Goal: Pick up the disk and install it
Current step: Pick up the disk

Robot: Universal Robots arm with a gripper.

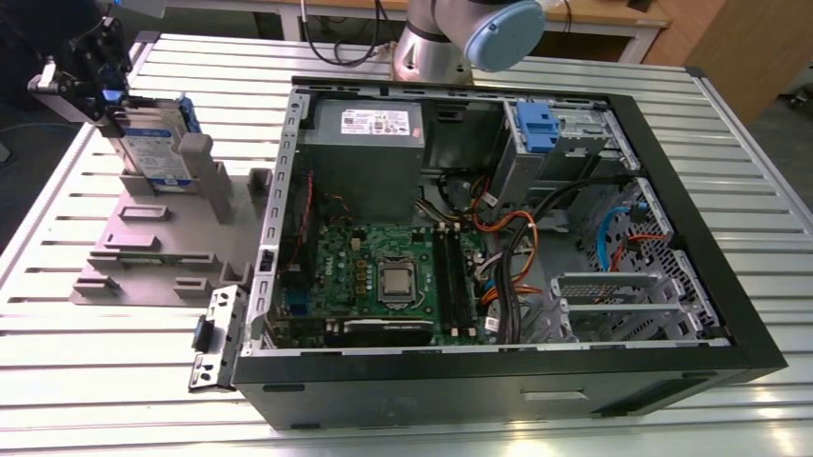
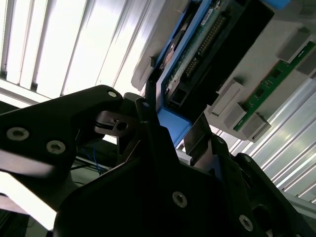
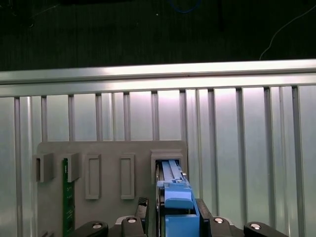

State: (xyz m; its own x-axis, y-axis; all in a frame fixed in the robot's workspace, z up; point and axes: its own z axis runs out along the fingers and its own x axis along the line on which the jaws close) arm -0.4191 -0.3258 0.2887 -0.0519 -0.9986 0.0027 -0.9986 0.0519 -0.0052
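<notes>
The gripper [image 1: 112, 100] is partly open around the top edge of the disk [image 1: 155, 150]. The disk stands upright in a slot of the grey holder [image 1: 147, 238], on the exterior view's left of the open computer case [image 1: 749, 319]. A green circuit strip [image 3: 64, 197] sits in another slot of the holder.

Slatted metal table [image 1: 128, 381], grey holder [image 1: 152, 238], computer case [image 1: 508, 386]

In the exterior view the grey holder [image 1: 152, 238] hides the lower edge of the disk [image 1: 150, 145].
</notes>
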